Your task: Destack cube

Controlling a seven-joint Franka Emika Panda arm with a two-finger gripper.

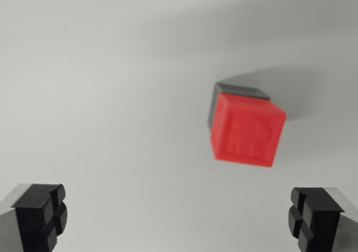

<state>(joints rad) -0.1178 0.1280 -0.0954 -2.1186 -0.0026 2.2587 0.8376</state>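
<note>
Approach step, judged: nothing gripped yet
Gripper (178, 218) spread wide, empty; left pad (42, 215) and right pad (313, 215) at bottom corners of wrist view
Red cube (246, 130) stacked on grey cube (238, 90), only grey top edge and sliver showing behind
Stack upper right of centre in wrist view, on plain white table (100, 95), well apart from pads
Slight blur
Next, likely: shift toward wrist view's right, centre red cube between pads, descend, close on red only, clear of grey, lift straight up
</note>
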